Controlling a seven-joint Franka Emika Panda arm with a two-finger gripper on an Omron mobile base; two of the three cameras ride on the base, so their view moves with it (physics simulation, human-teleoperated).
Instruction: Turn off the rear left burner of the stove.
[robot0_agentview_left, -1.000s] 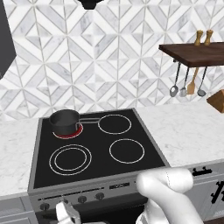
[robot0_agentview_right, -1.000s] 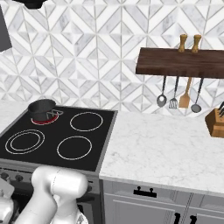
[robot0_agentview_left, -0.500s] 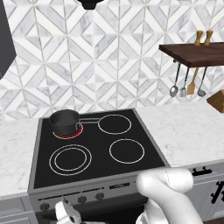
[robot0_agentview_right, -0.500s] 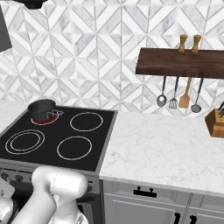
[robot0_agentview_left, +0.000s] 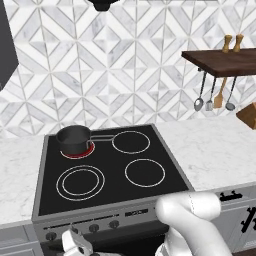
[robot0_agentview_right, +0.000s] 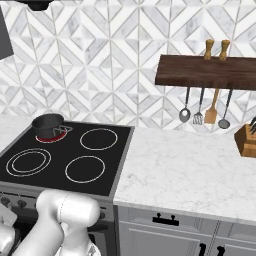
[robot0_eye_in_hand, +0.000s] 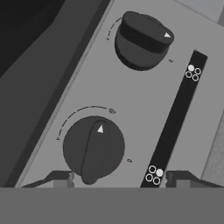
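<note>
Grey front panel of the stove (robot0_agentview_left: 45, 222) fills the near field: the gripper (robot0_eye_in_hand: 118, 177), jaws spread and holding nothing, straddles a dark knob (robot0_eye_in_hand: 93, 148) at 7 o'clock, its grip bar running 12 to 6. A second knob (robot0_eye_in_hand: 142, 40) lies beyond at 1 o'clock, with bare panel between. Farthest, the rear left burner (robot0_agentview_left: 79, 150) glows red beneath the saucepan (robot0_agentview_left: 73, 139).

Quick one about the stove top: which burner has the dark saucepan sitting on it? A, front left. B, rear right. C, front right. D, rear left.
D: the dark saucepan sits on the rear left burner, whose red glow shows at the pan's base, on the stove.
</note>
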